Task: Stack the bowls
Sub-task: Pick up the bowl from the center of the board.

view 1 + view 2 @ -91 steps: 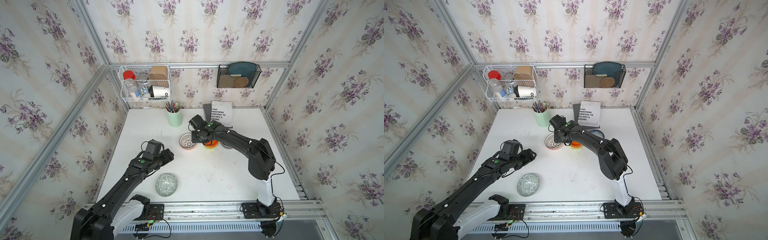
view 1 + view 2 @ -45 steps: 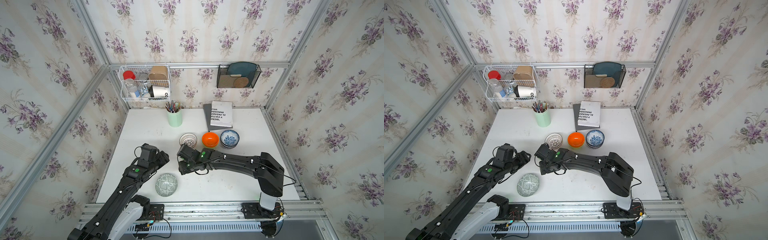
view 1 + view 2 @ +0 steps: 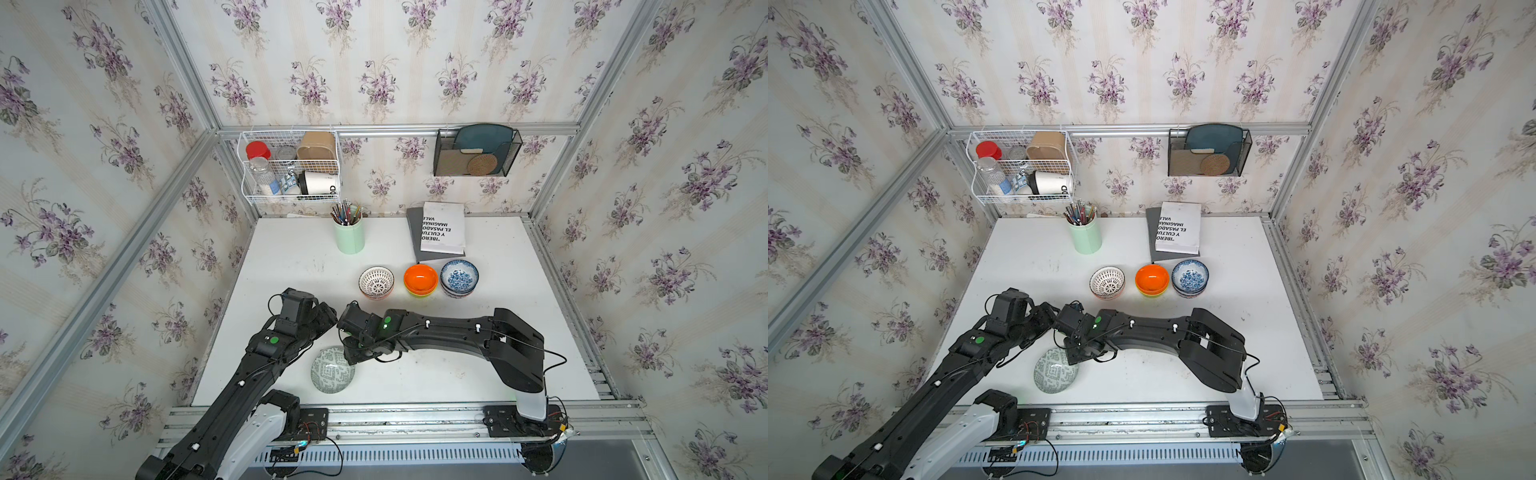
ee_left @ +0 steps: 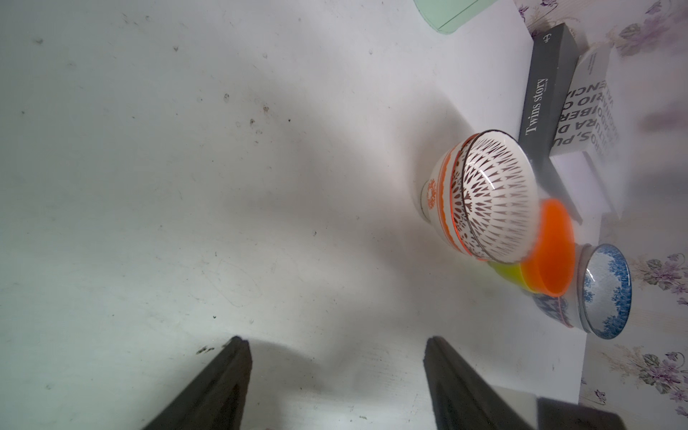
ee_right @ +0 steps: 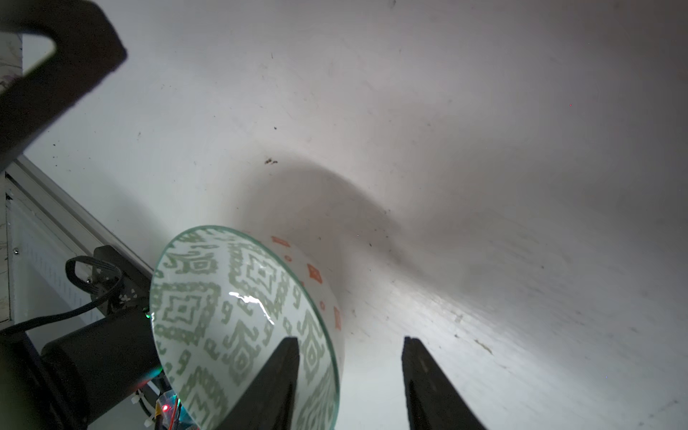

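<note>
Left arm crowds the green bowl's left side, right gripper straddles its far rim; table to its right lies bare.

In both top views the right gripper covers part of the rim of the grey-green patterned round bowl. In the right wrist view that bowl runs off the picture's edge. The salmon diamonds on its outside belong to that same bowl. The plain lime round bowl shows only a sliver under the plain orange round bowl. The mint green pencil cup is cut off in the left wrist view.
</note>
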Motion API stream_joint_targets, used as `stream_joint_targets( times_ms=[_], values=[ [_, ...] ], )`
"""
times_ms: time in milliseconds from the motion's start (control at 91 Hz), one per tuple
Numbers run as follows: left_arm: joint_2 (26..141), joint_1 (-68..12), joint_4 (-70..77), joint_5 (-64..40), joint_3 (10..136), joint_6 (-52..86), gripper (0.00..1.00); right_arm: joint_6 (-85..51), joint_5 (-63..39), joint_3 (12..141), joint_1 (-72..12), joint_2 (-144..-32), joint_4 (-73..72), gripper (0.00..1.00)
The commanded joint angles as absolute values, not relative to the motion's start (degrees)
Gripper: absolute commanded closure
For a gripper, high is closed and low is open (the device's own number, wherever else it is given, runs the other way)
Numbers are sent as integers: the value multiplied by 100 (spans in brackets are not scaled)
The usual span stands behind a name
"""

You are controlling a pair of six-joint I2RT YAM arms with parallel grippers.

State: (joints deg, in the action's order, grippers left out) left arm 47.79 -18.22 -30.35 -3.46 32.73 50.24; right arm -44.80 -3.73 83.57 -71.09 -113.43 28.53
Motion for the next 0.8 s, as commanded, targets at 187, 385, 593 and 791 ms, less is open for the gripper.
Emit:
stream_joint_targets(
  times_ms=[187,385,593,791],
  values=[
    [4790,-1802,-3058,-338,3279,5008,22,-4461,-509,8551,-7233,-11565,2930,57],
    [4786,-1793,-3044,-349,3279,4993,23,-4452,-422,8650,-7252,-11655,3042,67],
    [4806,-1793,-3041,-365,3279,4979,22,-4470,-320,8625,-7256,-11617,3111,92],
    [4795,-1784,-3040,-369,3284,4994,22,-4430,-131,8599,-7244,-11501,3294,100]
  ],
)
